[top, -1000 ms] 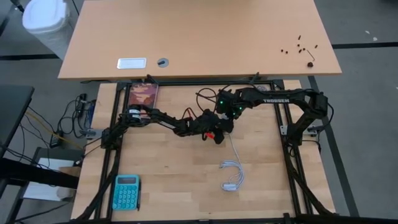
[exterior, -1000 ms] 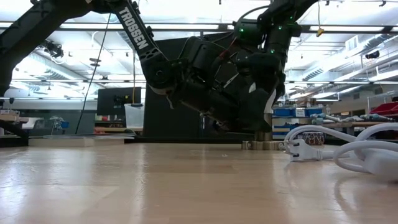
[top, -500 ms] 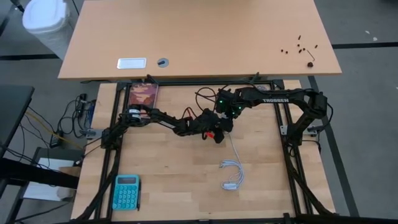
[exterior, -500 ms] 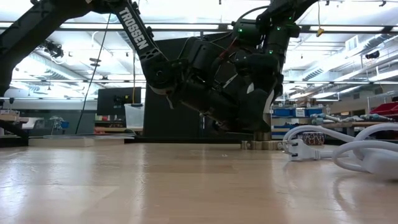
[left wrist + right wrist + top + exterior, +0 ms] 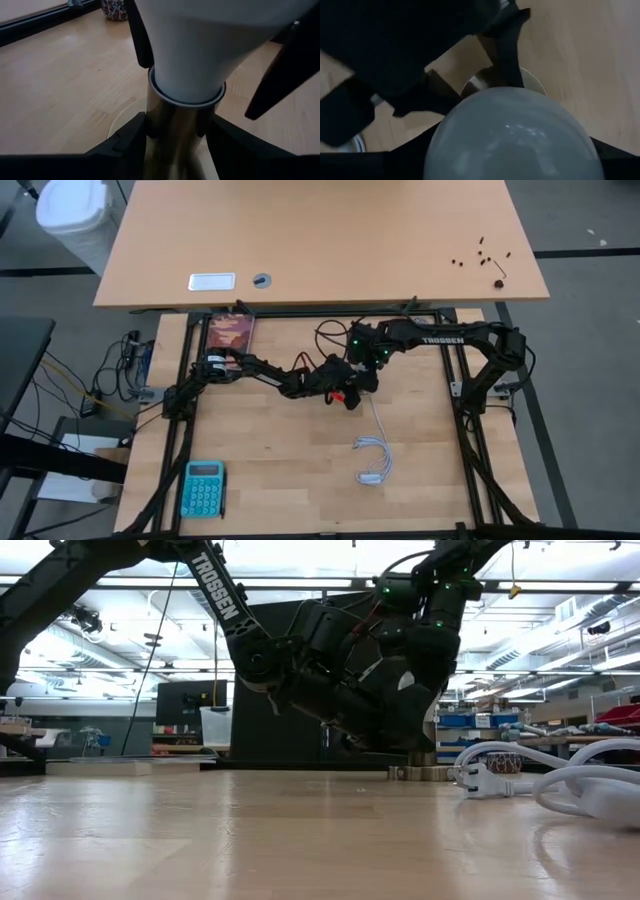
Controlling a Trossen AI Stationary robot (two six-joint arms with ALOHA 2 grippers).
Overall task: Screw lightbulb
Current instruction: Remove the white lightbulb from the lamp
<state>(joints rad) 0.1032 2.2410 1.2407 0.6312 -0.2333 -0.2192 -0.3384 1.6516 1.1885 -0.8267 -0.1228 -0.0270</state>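
The white lightbulb (image 5: pixel 200 50) stands upright with its narrow end in a silvery socket barrel (image 5: pixel 175 125). The socket's round base (image 5: pixel 420 773) rests on the wooden table near its middle. My left gripper (image 5: pixel 175 150) reaches in low from the table's left and is shut on the barrel. My right gripper (image 5: pixel 512 160) comes down from above and is shut on the bulb's dome (image 5: pixel 515 135). In the high view the two grippers (image 5: pixel 352 387) meet, and the arms hide the bulb. My left gripper pinches the socket's metal barrel (image 5: pixel 170 135) between its two fingers (image 5: pixel 125 145), just below the bulb's neck. It comes in slanting slightly downward from the table's left. The socket stands upright on its base on the table. My right gripper holds the bulb's rounded dome between its two fingers (image 5: pixel 140 35), one on each side. The fingers point steeply down from above. The bulb stands upright, its narrow end inside the socket barrel (image 5: pixel 185 100).
A white cable (image 5: pixel 372 460) runs from the socket toward the near edge, and its plug (image 5: pixel 490 780) lies to the right in the low view. A teal calculator (image 5: pixel 203 488) lies near left, and a dark book (image 5: pixel 232 332) lies far left.
My right gripper has rolled a little about its own pointing line while staying on the bulb's dome. The socket and my left gripper have kept still.
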